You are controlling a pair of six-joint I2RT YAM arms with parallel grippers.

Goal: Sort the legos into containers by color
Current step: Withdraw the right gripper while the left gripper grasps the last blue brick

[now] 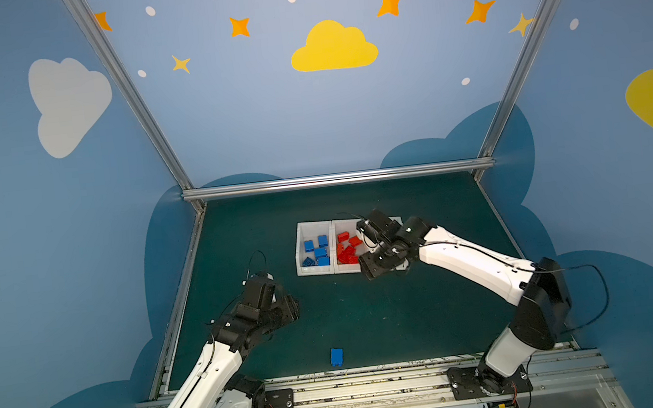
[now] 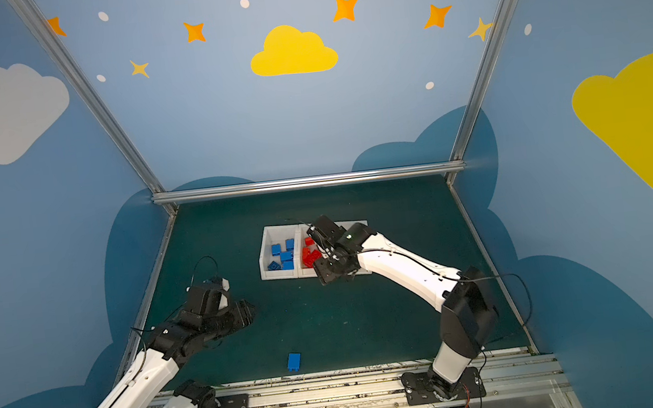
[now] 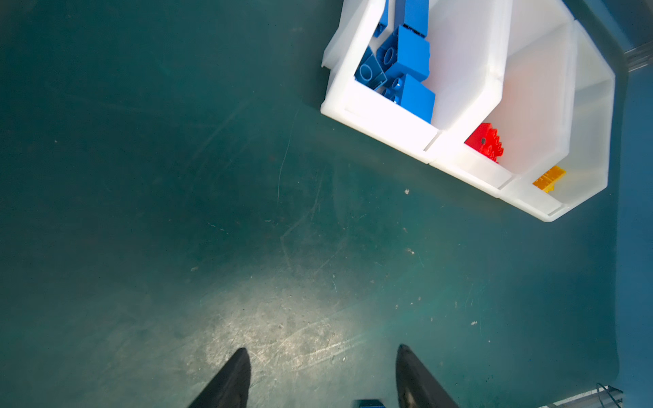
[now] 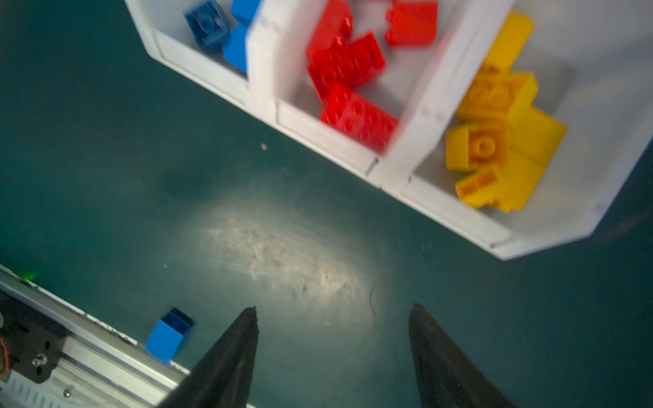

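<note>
The containers (image 1: 299,254) (image 4: 318,131) are three white bins joined in a row at mid-table. Blue legos (image 1: 317,250) (image 3: 406,60) fill one end bin, red legos (image 1: 347,248) (image 4: 349,77) the middle one, and yellow legos (image 4: 501,130) the other end bin. My right arm covers the yellow bin in both top views. One blue lego (image 1: 337,356) (image 2: 294,361) (image 4: 169,335) lies alone near the front rail. My right gripper (image 4: 334,307) (image 1: 375,270) hangs open and empty over the mat just in front of the bins. My left gripper (image 3: 322,349) (image 1: 288,307) is open and empty, left of the bins.
An aluminium rail (image 1: 357,381) runs along the table's front edge, close to the loose blue lego. Metal frame posts and painted walls close in the left, right and back sides. The green mat (image 1: 371,317) between the two arms is bare except for that lego.
</note>
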